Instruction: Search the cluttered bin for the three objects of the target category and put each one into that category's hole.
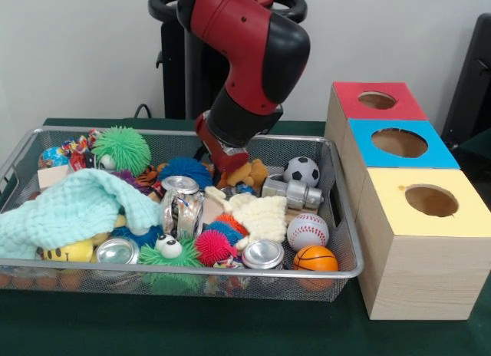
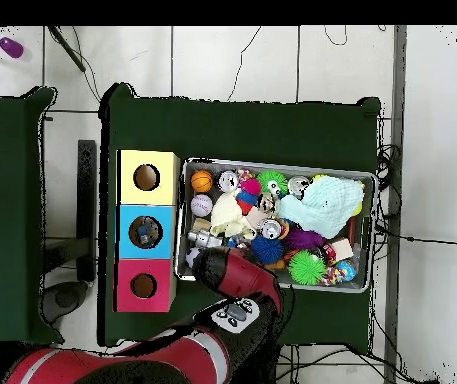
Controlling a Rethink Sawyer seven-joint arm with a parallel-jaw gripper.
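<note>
Which category was wanted could not be told, and two sets of three showed in the bin (image 1: 192, 271). In the front view the balls all lay to picture right of the jaws: a soccer ball (image 1: 301, 170) near them and level with them, a baseball (image 1: 308, 231) nearer the camera, and a basketball (image 1: 315, 258) at the front rim, touching the baseball. None of the three touched the jaws.

The cans lay on the camera side of the jaws: one can (image 1: 181, 186) just in front of them to picture left, a second can (image 1: 262, 254) at the front rim, and a third can (image 1: 117, 251) well off to picture left beside a mint cloth (image 1: 77, 206).

The jaws were sunk among the toys at the bin's far middle, behind a brown plush (image 1: 249, 174) and just beside a blue spiky ball (image 1: 184, 170). Whether they stood wide, narrow or held anything could not be told. The arm (image 1: 245, 57) leaned down over them.

Outside the bin on the bench (image 1: 230, 333), well to picture right of the jaws, stood a red box (image 1: 349, 95), a blue box (image 1: 368, 153) and a yellow box (image 1: 399, 210), each with a round hole on top.
</note>
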